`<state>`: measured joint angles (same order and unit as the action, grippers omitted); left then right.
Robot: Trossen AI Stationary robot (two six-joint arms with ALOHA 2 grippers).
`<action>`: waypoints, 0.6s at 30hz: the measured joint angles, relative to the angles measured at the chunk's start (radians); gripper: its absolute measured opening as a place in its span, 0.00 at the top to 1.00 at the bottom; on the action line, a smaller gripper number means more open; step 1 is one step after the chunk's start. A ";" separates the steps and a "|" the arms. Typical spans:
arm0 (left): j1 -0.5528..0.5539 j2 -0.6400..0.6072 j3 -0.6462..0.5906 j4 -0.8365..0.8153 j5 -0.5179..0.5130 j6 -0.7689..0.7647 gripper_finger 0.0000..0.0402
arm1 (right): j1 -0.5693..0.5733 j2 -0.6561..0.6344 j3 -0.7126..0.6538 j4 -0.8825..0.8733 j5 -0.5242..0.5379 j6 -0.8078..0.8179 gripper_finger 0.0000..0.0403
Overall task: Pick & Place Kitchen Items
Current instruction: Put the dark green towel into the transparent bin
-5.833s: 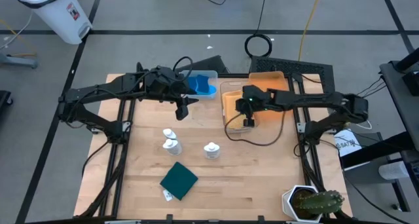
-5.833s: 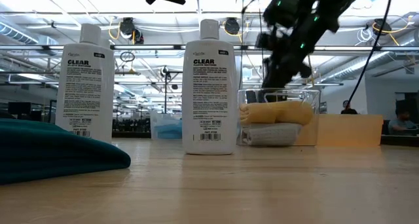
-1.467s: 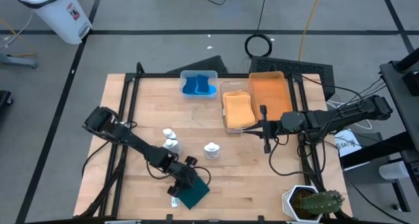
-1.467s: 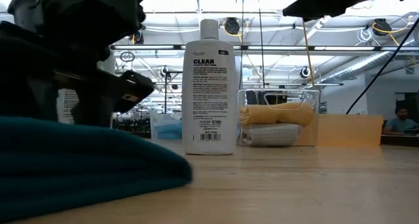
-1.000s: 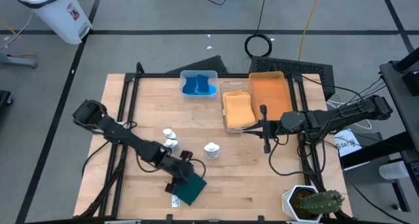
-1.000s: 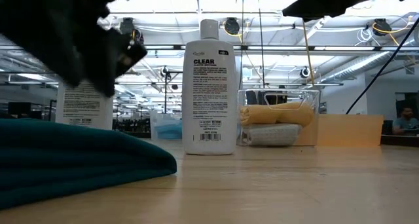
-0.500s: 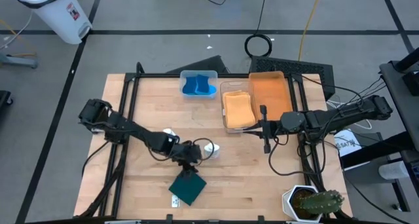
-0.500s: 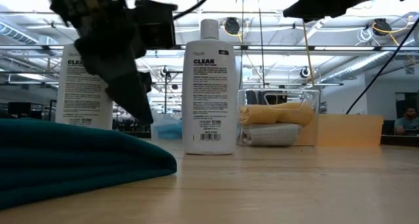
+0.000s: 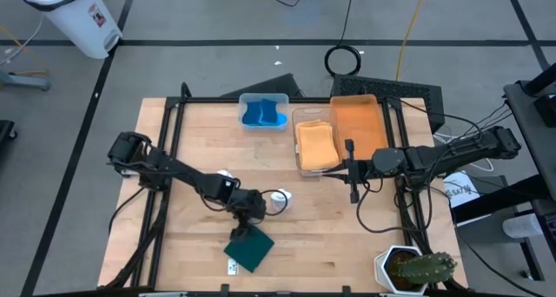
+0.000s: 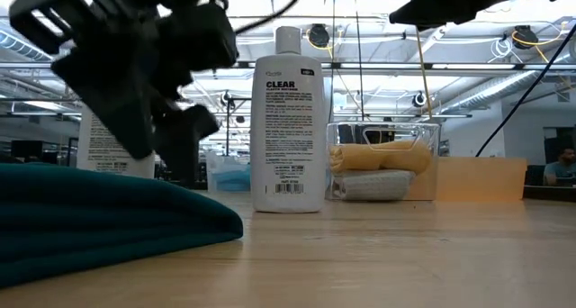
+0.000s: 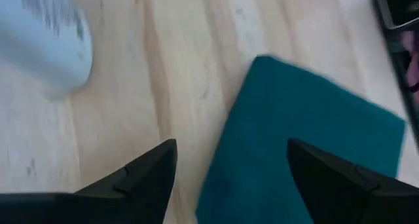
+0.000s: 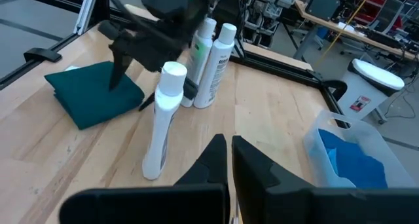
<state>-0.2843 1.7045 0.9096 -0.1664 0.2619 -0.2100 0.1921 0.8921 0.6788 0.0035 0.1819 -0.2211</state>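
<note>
Left gripper [image 9: 249,212] hangs just above the dark green cloth [image 9: 249,248], jaws spread wide and empty, likely lining up a grasp on its near edge. The cloth lies flat on the surface [image 9: 347,236] beside 3 white bottles [image 9: 279,200]. Right gripper [image 9: 352,193] waits near the clear bin [image 9: 303,168], jaws closed, holding nothing.

Orange tray [image 9: 363,123] beside clear bin [image 9: 303,119] — cactus [image 9: 424,268] at table's corner.

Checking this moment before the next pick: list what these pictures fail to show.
- High view: the left gripper covers part of the bottles; their count is unclear there.
- Low view: that arm hides most of one white bottle; the dark green cloth is cut off by the edge.
- Left wrist view: blurred white bottle, label unreadable.
</note>
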 joint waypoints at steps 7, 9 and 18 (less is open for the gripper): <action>-0.009 0.079 0.001 0.002 0.063 -0.006 0.33 | 0.000 0.000 0.000 -0.004 0.000 0.000 1.00; -0.015 0.088 0.003 0.003 0.077 -0.002 0.35 | 0.000 0.000 0.000 -0.001 0.000 0.000 1.00; -0.040 0.098 0.004 -0.040 0.092 -0.001 0.47 | 0.000 0.000 0.000 -0.005 0.000 0.000 1.00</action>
<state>-0.3240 1.8027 0.9138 -0.2063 0.3543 -0.2108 0.1921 0.8921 0.6788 -0.0016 0.1818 -0.2214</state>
